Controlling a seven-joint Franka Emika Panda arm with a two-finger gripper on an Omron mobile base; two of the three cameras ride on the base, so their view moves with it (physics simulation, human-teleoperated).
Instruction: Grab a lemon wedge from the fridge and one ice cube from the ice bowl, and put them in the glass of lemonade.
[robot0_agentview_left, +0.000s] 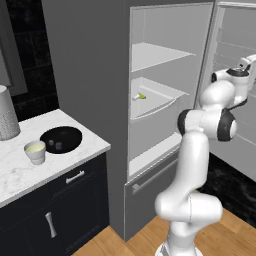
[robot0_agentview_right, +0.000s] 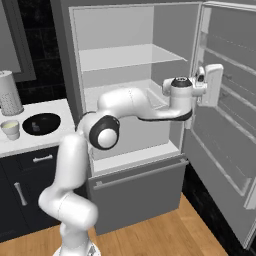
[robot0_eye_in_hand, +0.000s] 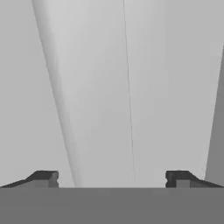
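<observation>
Hovering wide-open and empty beside the swung-out fridge (robot0_agentview_right: 125, 30) door, tool (robot0_eye_in_hand: 112, 177) risking scraping door racks or shelf edge while reaching left for the tiny lemon wedge (robot0_agentview_left: 139, 96) lying far back on the middle shelf (robot0_agentview_left: 160, 100), possibly nudging it away.

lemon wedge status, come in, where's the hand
Gripper open, empty, up by the open fridge door. Lemon wedge on the middle fridge shelf, untouched. Nothing in the way of it.
</observation>
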